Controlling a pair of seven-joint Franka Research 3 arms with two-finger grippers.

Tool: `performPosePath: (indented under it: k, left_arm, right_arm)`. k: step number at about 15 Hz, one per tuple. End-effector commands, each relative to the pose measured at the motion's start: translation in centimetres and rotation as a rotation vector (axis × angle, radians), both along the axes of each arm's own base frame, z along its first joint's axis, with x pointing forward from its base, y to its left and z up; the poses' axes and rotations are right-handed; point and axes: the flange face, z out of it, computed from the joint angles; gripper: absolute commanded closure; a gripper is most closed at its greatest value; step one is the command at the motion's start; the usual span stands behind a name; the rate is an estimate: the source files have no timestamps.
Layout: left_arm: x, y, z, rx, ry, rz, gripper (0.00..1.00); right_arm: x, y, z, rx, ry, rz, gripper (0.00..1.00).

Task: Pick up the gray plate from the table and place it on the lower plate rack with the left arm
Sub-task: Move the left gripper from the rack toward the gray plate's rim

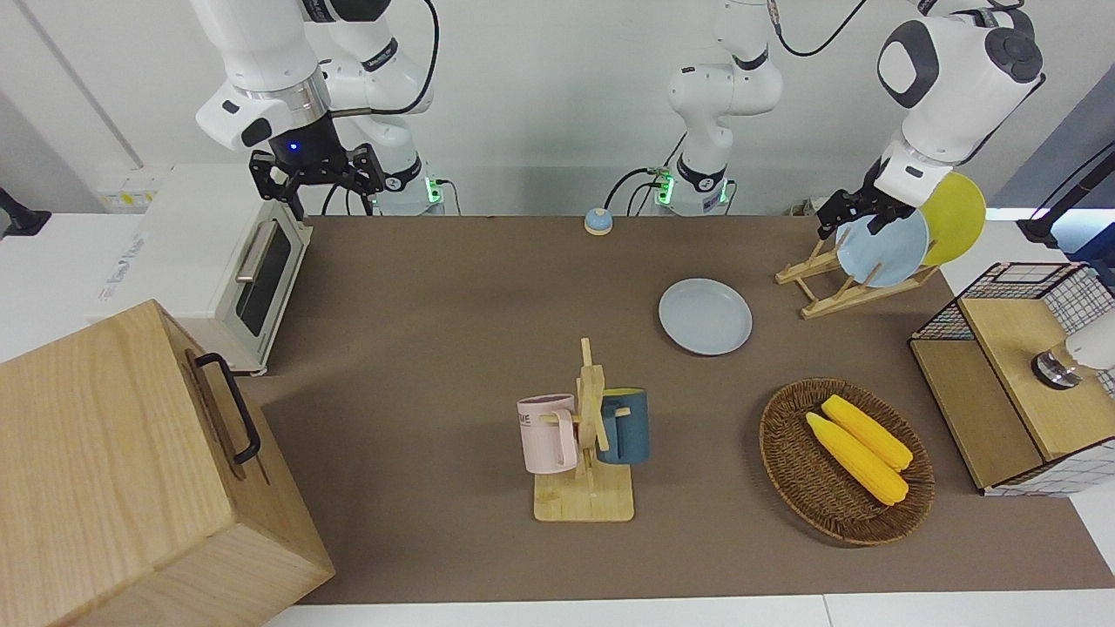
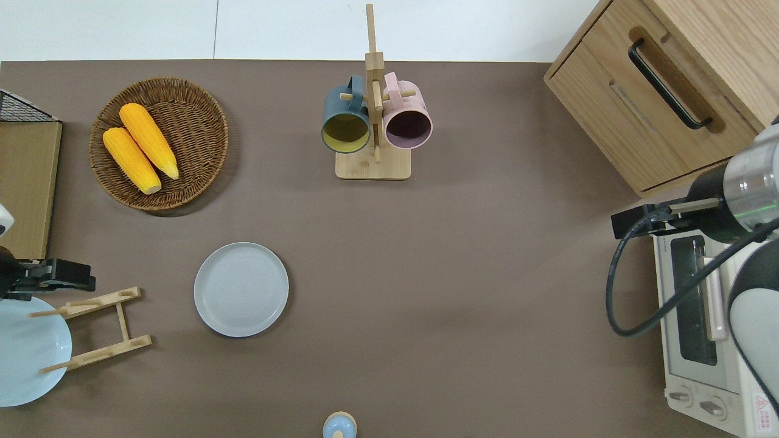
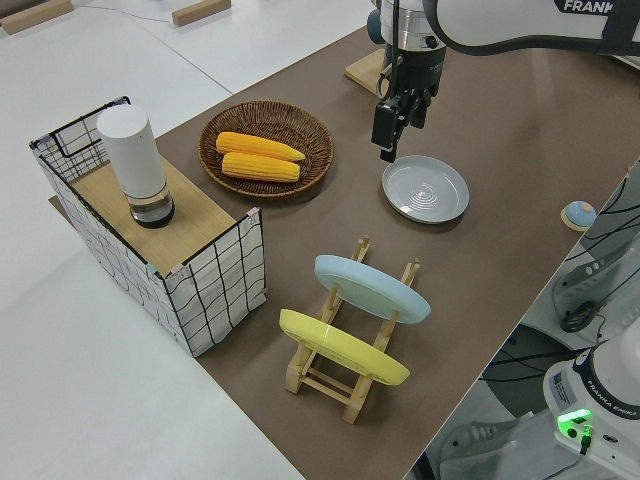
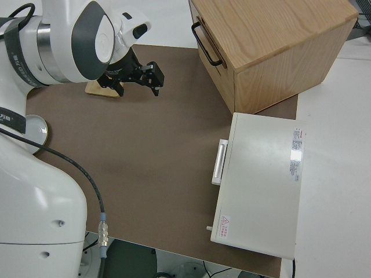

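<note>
The gray plate [image 1: 706,316] lies flat on the brown table [image 1: 453,348]; it also shows in the overhead view [image 2: 241,289] and the left side view [image 3: 425,189]. The lower plate rack [image 1: 838,294] [image 2: 97,328] [image 3: 345,385] stands beside it toward the left arm's end and holds a light blue plate [image 1: 884,251] [image 3: 372,288] and a yellow plate [image 1: 956,216] [image 3: 342,347]. My left gripper [image 1: 852,216] [image 2: 67,277] [image 3: 386,128] is open and empty in the air, over the rack's farther edge. My right gripper [image 1: 318,174] [image 4: 136,78] is open, and that arm is parked.
A mug stand [image 2: 372,121] with a pink and a blue mug stands mid-table. A wicker basket [image 2: 201,152] holds two corn cobs. A wire crate [image 1: 1019,383] with a white cylinder, a toaster oven [image 1: 218,270], a wooden drawer box [image 1: 131,470] and a small blue knob [image 1: 598,221] are around.
</note>
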Motion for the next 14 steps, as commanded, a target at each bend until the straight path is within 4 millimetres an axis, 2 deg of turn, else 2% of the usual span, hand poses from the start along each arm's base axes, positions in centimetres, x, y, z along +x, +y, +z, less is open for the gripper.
performPosePath:
  k: [1, 5, 7, 11, 14]
  left_arm:
    - [0.0, -0.1, -0.6, 0.007, 0.032, 0.120, 0.01]
    - [-0.3, -0.4, -1.9, 0.004, 0.023, 0.122, 0.01]
    - [-0.5, -1.0, -3.4, -0.001, 0.011, 0.128, 0.01]
    - [-1.3, -5.4, -7.4, 0.025, -0.057, 0.191, 0.01]
    - [-2.4, -6.7, -10.4, 0.029, -0.089, 0.188, 0.01]
  right_arm:
    - [-0.2, -0.1, 0.4, -0.002, 0.004, -0.014, 0.017]
    - [-0.2, -0.1, 0.4, -0.003, 0.002, -0.014, 0.017]
    - [-0.2, -0.1, 0.4, -0.002, 0.004, -0.014, 0.017]
    - [-0.2, -0.1, 0.4, -0.003, 0.002, -0.014, 0.017]
    - [-0.2, -0.1, 0.4, -0.002, 0.004, -0.014, 0.017]
